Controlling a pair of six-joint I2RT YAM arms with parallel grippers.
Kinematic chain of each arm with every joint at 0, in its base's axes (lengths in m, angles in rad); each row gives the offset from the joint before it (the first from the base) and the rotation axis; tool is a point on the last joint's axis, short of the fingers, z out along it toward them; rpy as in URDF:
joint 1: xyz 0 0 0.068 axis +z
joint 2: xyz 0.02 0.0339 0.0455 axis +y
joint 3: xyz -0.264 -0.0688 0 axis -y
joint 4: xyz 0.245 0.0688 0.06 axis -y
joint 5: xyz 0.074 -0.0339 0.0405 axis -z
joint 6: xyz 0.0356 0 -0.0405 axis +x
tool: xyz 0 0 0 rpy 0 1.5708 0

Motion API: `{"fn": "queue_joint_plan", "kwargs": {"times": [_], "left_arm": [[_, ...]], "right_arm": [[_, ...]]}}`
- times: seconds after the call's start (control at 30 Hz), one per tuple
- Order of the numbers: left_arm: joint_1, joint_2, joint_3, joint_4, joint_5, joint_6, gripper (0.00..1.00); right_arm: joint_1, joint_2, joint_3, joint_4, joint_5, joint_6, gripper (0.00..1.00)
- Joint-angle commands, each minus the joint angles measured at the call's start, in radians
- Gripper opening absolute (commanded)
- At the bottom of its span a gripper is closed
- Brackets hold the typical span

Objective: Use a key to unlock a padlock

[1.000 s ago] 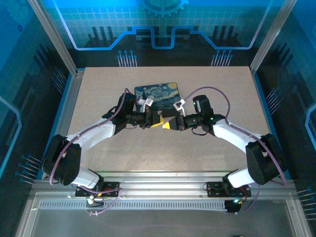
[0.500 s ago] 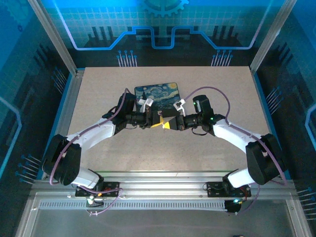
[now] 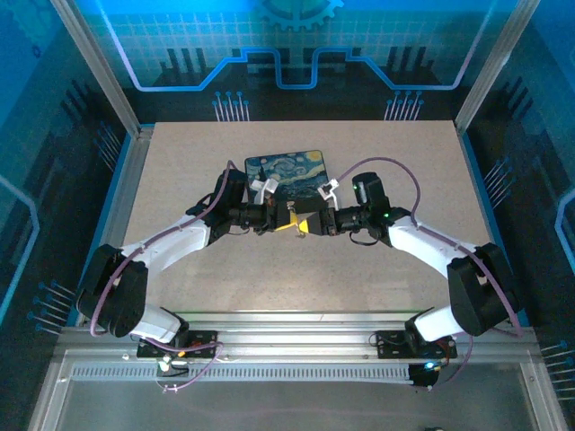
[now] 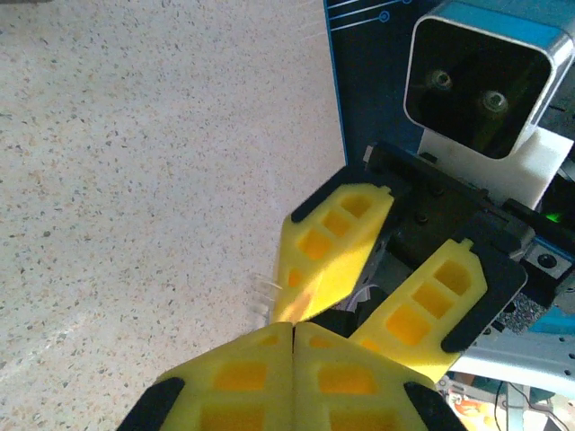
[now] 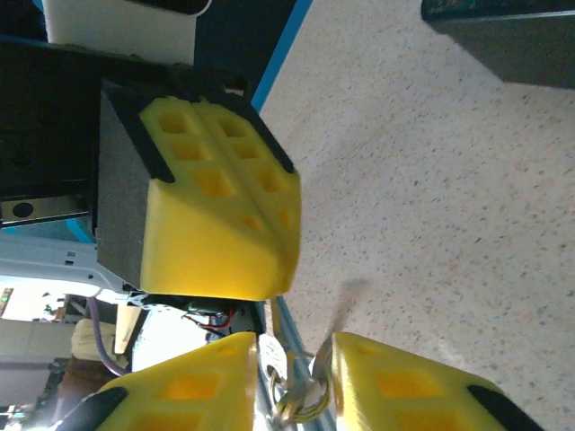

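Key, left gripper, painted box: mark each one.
key [image 5: 301, 397], right wrist view, on the silvery ring bunch.
left gripper [image 4: 294, 330], left wrist view, on the seam between its closed fingertips.
painted box [image 3: 292, 169], top external view, on the swirled lid.

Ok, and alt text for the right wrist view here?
Two yellow fingers of the right gripper, at the bottom edge, stand open around a small silvery key bunch on a ring. Above them, the yellow fingers of the left gripper are pressed together over a speckled table, a dark box corner at top right.
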Motion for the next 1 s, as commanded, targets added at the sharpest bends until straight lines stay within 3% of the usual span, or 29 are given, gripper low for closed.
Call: {"fn": "queue_joint_plan", "kwargs": {"times": [0.0, 0.17, 0.43, 0.97], "left_arm": [[0.020, -0.005, 0.017, -0.018, -0.017, 0.001, 0.00], [0.028, -0.006, 0.024, 0.000, -0.030, -0.014, 0.00], [0.042, 0.004, 0.016, 0.084, -0.062, -0.076, 0.00], [0.051, -0.019, 0.009, 0.104, -0.059, -0.104, 0.00]], "right_arm": [[-0.044, -0.034, -0.024, -0.019, 0.013, -0.018, 0.32], [-0.056, -0.057, -0.028, -0.022, 0.025, -0.014, 0.35], [-0.022, -0.049, -0.060, 0.204, 0.061, 0.167, 0.39], [0.044, 0.039, -0.031, 0.307, 0.082, 0.219, 0.36]]}}
